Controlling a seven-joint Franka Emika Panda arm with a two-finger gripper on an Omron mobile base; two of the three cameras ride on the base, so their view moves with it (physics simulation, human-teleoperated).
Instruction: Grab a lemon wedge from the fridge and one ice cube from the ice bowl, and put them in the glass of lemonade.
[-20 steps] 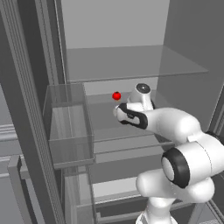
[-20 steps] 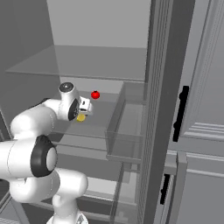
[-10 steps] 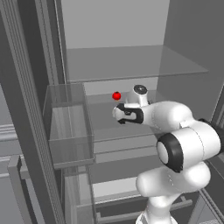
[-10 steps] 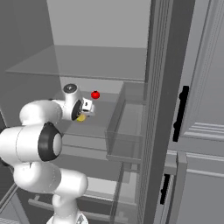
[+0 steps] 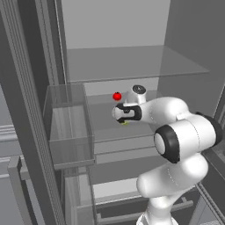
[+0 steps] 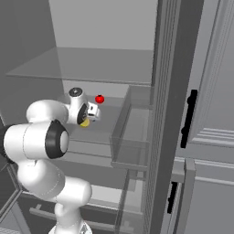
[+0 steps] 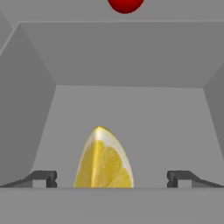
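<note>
Yellow sits right between my two dark fingertips [image 7: 43,178]: the lemon wedge [image 7: 103,159] lies on the shelf with its point toward the back, below my gripper [image 7: 112,179] and a shade nearer the one tip than the other. My fingers are spread as wide as they go and grasp nothing; each tip stands clear of the wedge's sides, with bare shelf showing in between.

As I judge it, the coming move turns on this: the wedge's long axis runs from its base to its tip, across the line between my tips, so closing would press them on its two curved flanks. It lies low between my fingertips, so I think I need more reach downward, and a small shift sideways to centre it, before I close.

Outward from there, the wedge rests on the glass shelf [image 5: 110,132] inside the fridge [image 6: 105,27], away from the shelf's front edge. The small red fruit [image 5: 117,96] lies beyond it, toward the shelf's back edge and well apart from my tips. A clear door bin [image 5: 70,127] hangs on the open door to my left, another [image 6: 132,132] to my right.
</note>
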